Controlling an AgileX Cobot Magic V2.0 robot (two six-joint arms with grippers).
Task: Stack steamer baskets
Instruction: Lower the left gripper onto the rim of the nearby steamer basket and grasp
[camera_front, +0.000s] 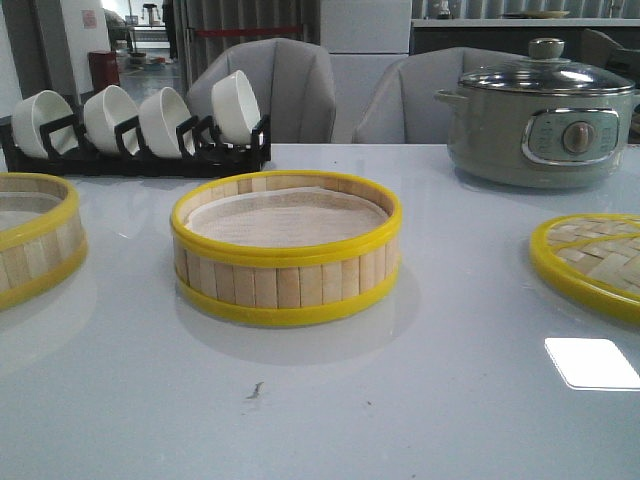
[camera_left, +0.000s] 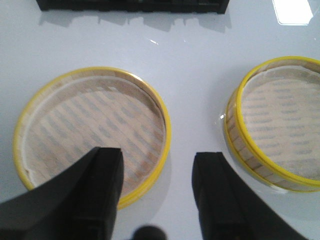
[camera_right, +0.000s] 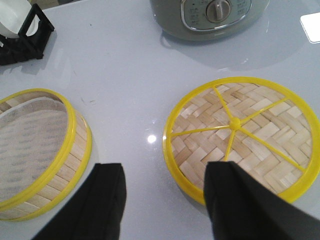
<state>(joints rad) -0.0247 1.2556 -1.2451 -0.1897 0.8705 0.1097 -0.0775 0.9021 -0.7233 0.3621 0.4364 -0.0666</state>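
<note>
One steamer basket (camera_front: 287, 250) stands in the middle of the white table, paper liner inside. A second steamer basket (camera_front: 30, 245) sits at the left edge of the front view, partly cut off. In the left wrist view the left basket (camera_left: 92, 127) lies under my open left gripper (camera_left: 159, 167), whose jaws straddle its near right rim above it; the middle basket (camera_left: 282, 122) is beside it. My right gripper (camera_right: 165, 182) is open and empty above the table between the middle basket (camera_right: 35, 150) and the lid. Neither gripper shows in the front view.
A flat woven bamboo lid (camera_front: 595, 262) with yellow rim lies at the right, also in the right wrist view (camera_right: 242, 135). A grey electric pot (camera_front: 540, 120) stands at the back right. A black rack with white bowls (camera_front: 135, 135) stands at the back left.
</note>
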